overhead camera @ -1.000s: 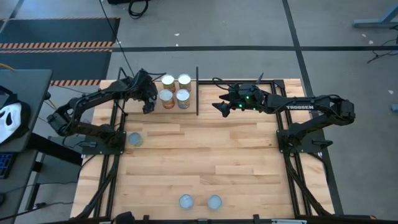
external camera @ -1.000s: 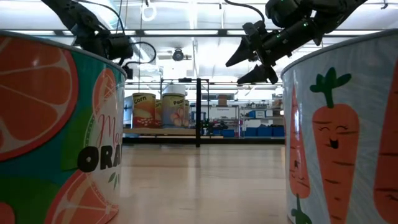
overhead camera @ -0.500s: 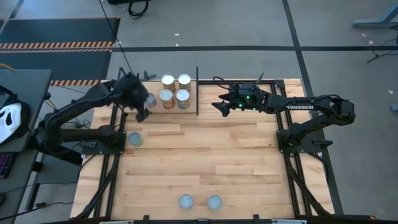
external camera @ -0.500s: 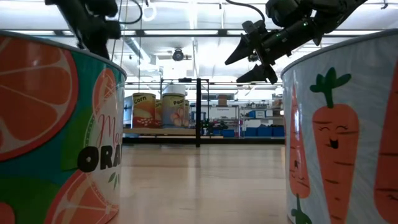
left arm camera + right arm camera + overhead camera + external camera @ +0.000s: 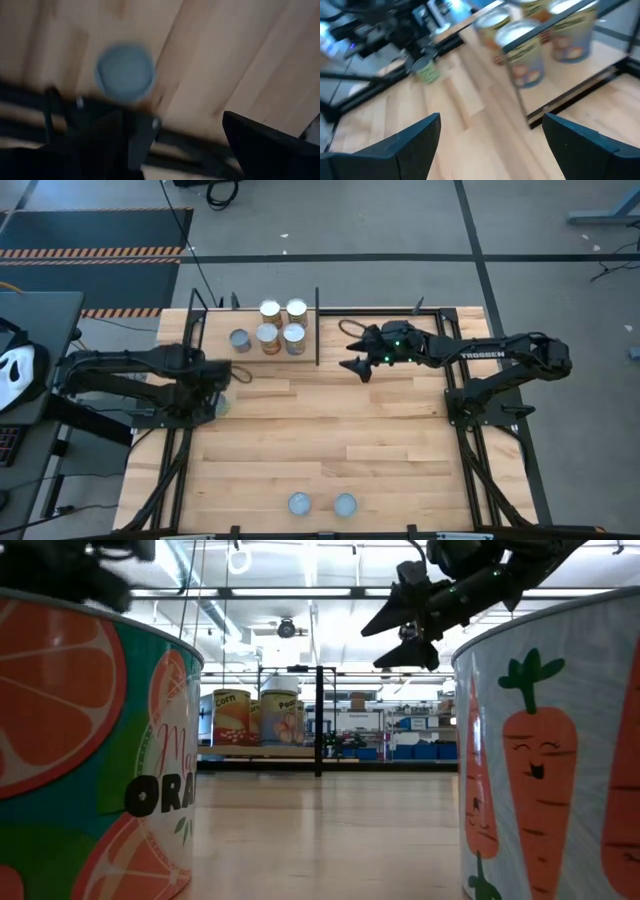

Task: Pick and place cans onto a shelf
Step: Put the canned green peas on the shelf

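- Five cans (image 5: 268,311) standing on the shelf (image 5: 300,358) at the table's far edge: four clustered, one (image 5: 239,340) apart on the left.
- Left gripper (image 5: 218,385) low, near side of the shelf, directly over a sixth can (image 5: 125,71); fingers (image 5: 265,145) spread, nothing between them.
- Right gripper (image 5: 355,365) raised just right of the shelf's post, fingers apart, empty, pointing toward the cans.
- Two more cans (image 5: 299,503) at the near edge, well apart from the shelf.
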